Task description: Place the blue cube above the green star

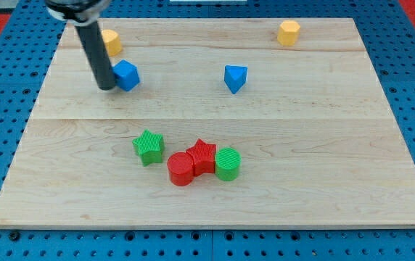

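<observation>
No pincer fitted; my tip [107, 86] touches the blue cube [127, 75] on its view-left side, well above the green star [149, 146]. Risk: an off-centre push rotates the cube, deflecting it toward the yellow block [111, 41]

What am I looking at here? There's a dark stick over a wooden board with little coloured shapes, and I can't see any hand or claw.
There is one picture, from a single camera looking down at a slant on a wooden board. The dark stick is the end of a robot arm. It has no claw and holds nothing; it only pushes blocks by sliding my tip along the board.

My tip is right beside the blue cube, on its left in the view. Behind the rod is a yellow block, and another yellow block lies at the view's top right. A second blue block sits mid-board. Lower down are a green star, then a touching cluster: red cylinder, red star, green cylinder.
</observation>
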{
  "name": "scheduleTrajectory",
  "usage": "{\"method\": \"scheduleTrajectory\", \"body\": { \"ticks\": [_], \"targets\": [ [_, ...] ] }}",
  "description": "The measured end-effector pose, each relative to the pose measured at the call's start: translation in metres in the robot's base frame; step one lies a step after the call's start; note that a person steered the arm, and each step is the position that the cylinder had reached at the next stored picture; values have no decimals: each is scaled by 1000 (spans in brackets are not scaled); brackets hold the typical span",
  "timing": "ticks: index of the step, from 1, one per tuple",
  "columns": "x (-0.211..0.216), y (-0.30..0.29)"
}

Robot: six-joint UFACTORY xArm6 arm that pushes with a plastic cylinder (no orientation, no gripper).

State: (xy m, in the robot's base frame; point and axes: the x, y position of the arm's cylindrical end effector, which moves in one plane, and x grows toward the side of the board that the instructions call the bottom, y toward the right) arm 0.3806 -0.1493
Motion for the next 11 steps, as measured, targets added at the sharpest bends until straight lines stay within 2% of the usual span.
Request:
{"method": "scheduleTrajectory", "body": {
  "ticks": [1,2,3,4,5,6,7,8,9,10,11],
  "targets": [
    [-9,56],
    [-42,109],
    [-74,128],
    [-96,54],
    [-34,28],
    [0,59],
    [-34,25],
    [21,21],
    [47,48],
    [41,12],
    [55,-31]
  ]
}}
